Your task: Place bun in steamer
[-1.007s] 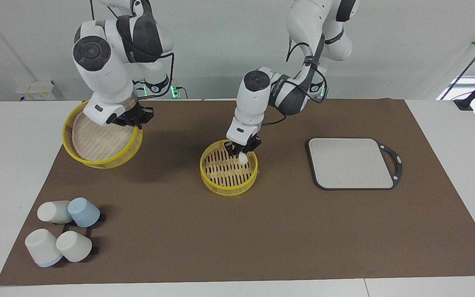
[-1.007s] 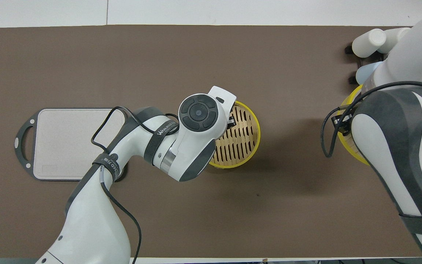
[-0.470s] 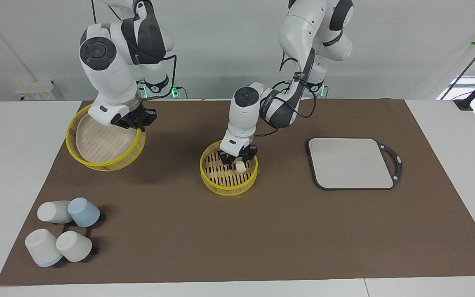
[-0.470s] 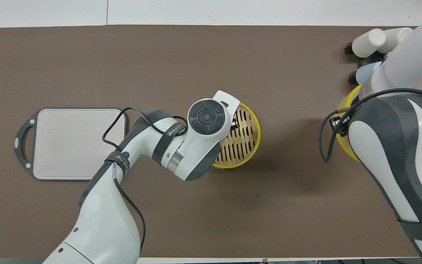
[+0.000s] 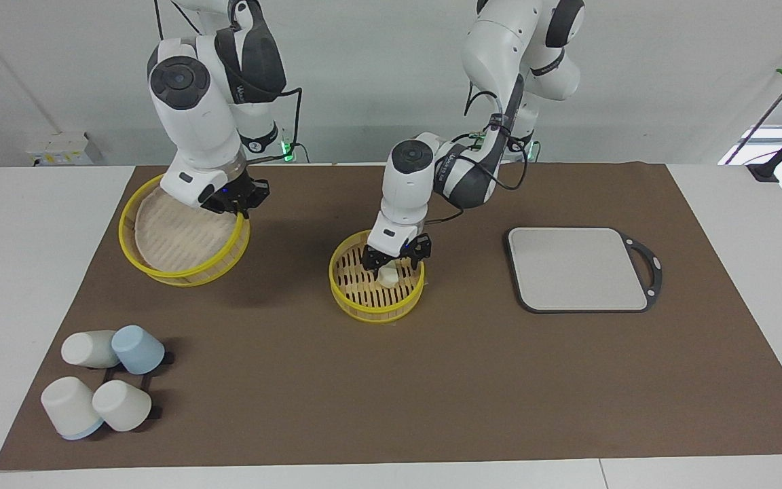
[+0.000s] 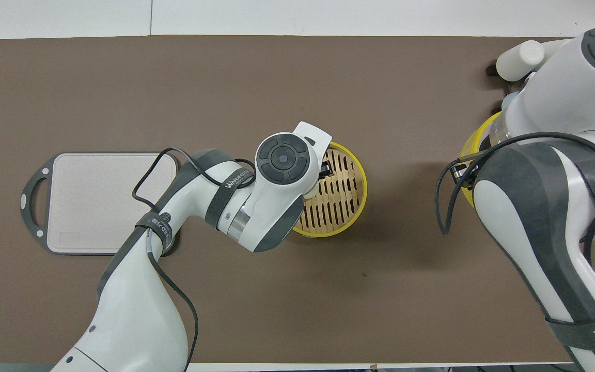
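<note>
Left gripper (image 5: 395, 261): fingers spread, holding nothing, directly over bun (image 5: 388, 276) lying in steamer (image 5: 364, 302); right gripper (image 5: 235, 202) grips lid (image 5: 160, 268).

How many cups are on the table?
4, clustered at the right arm's end, farther from the robots than the lid: blue cup, white cups. The overhead view hides most.

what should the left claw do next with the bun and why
Probably lift straight up, clear of the steamer. The left claw is open just above the bun, which already lies on the slats inside the rim. The right claw holds the lid, tilted, toward its own end of the table.
</note>
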{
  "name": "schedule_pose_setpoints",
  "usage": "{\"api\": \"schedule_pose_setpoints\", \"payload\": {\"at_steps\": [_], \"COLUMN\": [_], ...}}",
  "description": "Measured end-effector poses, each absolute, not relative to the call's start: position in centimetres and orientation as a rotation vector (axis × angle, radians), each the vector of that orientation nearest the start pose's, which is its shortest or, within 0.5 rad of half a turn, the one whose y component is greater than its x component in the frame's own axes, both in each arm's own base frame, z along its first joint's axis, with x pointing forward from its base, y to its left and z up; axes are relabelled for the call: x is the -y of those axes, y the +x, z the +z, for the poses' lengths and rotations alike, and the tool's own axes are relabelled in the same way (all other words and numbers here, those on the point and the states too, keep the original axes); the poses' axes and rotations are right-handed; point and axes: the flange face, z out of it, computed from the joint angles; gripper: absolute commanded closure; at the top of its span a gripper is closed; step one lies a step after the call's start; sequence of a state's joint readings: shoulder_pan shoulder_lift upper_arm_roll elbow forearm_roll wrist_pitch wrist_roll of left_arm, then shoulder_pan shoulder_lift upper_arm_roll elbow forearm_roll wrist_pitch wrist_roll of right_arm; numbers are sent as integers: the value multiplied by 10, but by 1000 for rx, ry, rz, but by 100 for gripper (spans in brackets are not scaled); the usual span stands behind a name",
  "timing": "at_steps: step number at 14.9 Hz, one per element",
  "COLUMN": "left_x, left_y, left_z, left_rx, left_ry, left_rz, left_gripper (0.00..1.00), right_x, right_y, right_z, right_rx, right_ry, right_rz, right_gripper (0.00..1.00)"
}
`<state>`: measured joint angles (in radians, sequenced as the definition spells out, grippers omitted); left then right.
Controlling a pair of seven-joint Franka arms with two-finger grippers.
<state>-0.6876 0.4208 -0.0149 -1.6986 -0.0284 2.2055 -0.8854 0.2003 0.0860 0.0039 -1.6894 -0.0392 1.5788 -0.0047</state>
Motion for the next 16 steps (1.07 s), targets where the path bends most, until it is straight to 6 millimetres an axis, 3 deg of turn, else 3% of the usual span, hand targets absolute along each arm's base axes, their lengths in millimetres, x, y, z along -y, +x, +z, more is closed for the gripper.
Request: {"api": "schedule_pose_setpoints", "payload": {"at_steps": [2, 4, 7, 9, 11, 13, 15, 16], "left_x": [413, 375, 283, 211, 145, 86, 45, 37], "left_y": [521, 530, 544, 552, 560, 565, 566, 565], "left_z": [384, 428, 501, 535, 553, 561, 564, 566], "left_rx": [360, 375, 332, 269, 194, 137, 120, 113], "left_ry": [-3189, -3164, -3156, -3160, -3170, -3176, -3172, -3161], "left_rz": [-44, -9, 36, 58, 61, 65, 70, 73], "left_gripper": [0, 0, 0, 0, 0, 0, 0, 0], "right_x": [-122, -158, -231, -291, -344, -375, -413, -429], "right_y": [561, 560, 551, 545, 545, 553, 556, 555], "right_z": [524, 526, 519, 506, 487, 460, 430, 419], "right_rx": [359, 349, 324, 256, 227, 185, 126, 120], "right_ry": [-3166, -3168, -3136, -3131, -3119, -3113, -3109, -3104], "right_rz": [224, 116, 13, -13, -45, -58, -66, -73], "right_gripper": [100, 100, 100, 100, 100, 100, 100, 100]}}
